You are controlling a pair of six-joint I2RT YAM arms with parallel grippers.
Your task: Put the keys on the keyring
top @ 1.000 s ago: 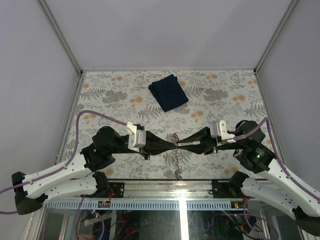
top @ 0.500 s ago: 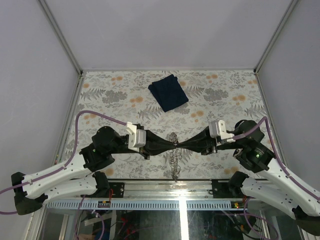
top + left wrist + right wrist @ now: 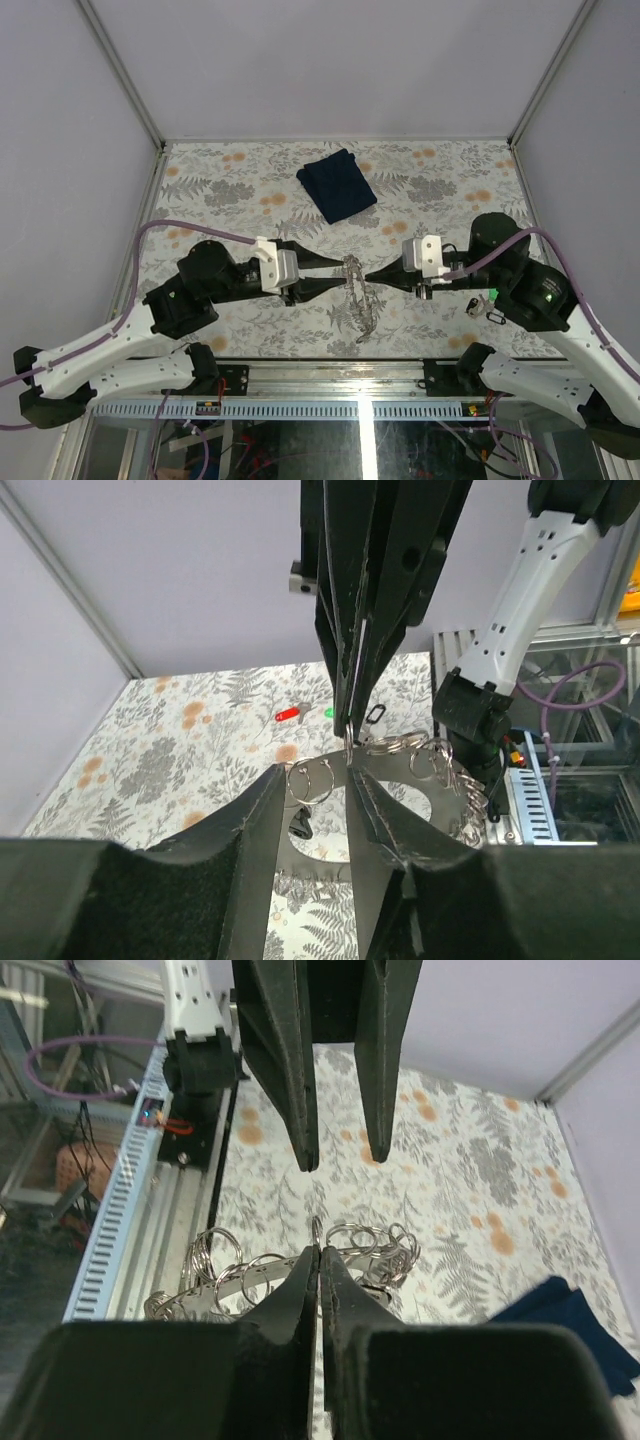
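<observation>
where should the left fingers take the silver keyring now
Probably the upper part of the silvery linked metal keyring, just beside the shut right gripper pinching it. Come level from the left, open left gripper straddling it: that part is held up, the rest droops loose.

Top view: we look steeply down on the keyring from above and behind it, far off. Wrist views: we face it close from opposite sides, left and right. All three share it.
</observation>
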